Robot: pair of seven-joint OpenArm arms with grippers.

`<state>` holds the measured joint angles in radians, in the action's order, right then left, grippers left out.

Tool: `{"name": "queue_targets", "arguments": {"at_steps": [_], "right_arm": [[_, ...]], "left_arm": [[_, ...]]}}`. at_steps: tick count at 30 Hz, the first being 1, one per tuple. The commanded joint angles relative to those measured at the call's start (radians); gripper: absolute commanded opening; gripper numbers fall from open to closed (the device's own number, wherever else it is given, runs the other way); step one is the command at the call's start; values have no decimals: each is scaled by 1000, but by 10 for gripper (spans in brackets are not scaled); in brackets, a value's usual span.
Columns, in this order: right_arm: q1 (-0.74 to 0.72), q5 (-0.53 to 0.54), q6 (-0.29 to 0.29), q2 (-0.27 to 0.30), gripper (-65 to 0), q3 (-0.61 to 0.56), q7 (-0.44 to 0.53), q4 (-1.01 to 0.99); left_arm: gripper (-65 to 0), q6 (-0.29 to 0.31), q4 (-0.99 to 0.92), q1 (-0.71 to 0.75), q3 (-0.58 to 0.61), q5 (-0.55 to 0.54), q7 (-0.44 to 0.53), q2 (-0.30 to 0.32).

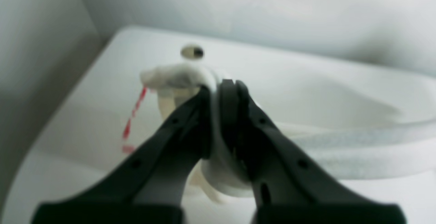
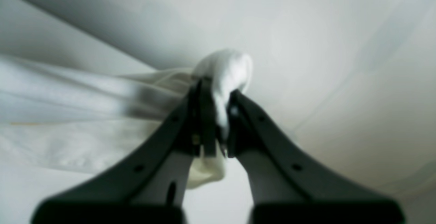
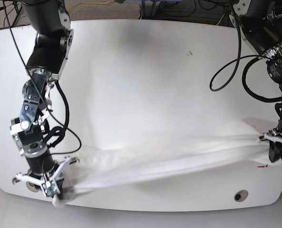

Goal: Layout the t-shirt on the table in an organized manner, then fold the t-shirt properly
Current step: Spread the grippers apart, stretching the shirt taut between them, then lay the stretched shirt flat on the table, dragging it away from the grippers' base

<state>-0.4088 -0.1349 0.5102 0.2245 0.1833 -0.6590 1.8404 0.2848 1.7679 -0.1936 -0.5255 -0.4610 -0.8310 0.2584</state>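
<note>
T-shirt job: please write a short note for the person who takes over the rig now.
Left pincer: shut on the t-shirt.
Right pincer: shut on the t-shirt too.
The t-shirt hangs stretched between both arms, along the near edge of the table, bunched into a band.
Done: both ends gripped, cloth pulled taut.
Left: lay it flat and spread, then fold.

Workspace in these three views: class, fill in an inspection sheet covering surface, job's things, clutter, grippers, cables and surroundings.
Surface: glossy white table, grommet hole near the front edge, red-white tape.
Job's things: t-shirt stretched in a long band between both arms, not flat.
Clutter: nothing seen.
Grippers: left gripper shut on t-shirt; right gripper shut on t-shirt.
Cables: black cable loops over the table beside the left arm.
Surroundings: more cables behind the table.
</note>
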Motion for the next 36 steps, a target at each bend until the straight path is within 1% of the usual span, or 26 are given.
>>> {"name": "queue_targets", "arguments": {"at_steps": [1, 3, 7, 9, 11, 15, 21, 26, 29, 32, 36], "right_arm": [[55, -7, 8, -15, -644, 35, 21, 60], [109, -7, 21, -27, -644, 52, 21, 83], [228, -9, 34, -56, -645, 98, 21, 121], [281, -9, 34, -70, -645, 124, 23, 134], [321, -9, 34, -86, -645, 144, 23, 141], [419, -9, 34, -122, -645, 196, 23, 164], [531, -9, 34, -168, -645, 239, 23, 173], [609, -9, 34, -222, -645, 269, 23, 178], [644, -9, 34, -245, -645, 272, 23, 178], [681, -9, 34, -259, -645, 272, 23, 178], [718, -7, 34, -264, -645, 272, 23, 176]], "left_arm": [[-650, 3, 19, 30, -2, -9, 31, 14], [-650, 11, 19, 65, -2, -9, 31, 14], [-650, 75, 19, 145, -8, -9, 31, 14], [-650, 101, 19, 187, -9, -6, 31, 15], [-650, 115, 19, 220, -15, -6, 31, 17], [-650, 150, 22, 311, -64, -6, 31, 17], [-650, 210, 22, 397, -83, -6, 31, 17], [-650, 230, 20, 464, -101, -5, 31, 19], [-650, 242, 20, 503, -106, -3, 29, 19], [-650, 262, 20, 541, -109, -3, 29, 19], [-650, 288, 19, 581, -109, -3, 29, 19]]}}
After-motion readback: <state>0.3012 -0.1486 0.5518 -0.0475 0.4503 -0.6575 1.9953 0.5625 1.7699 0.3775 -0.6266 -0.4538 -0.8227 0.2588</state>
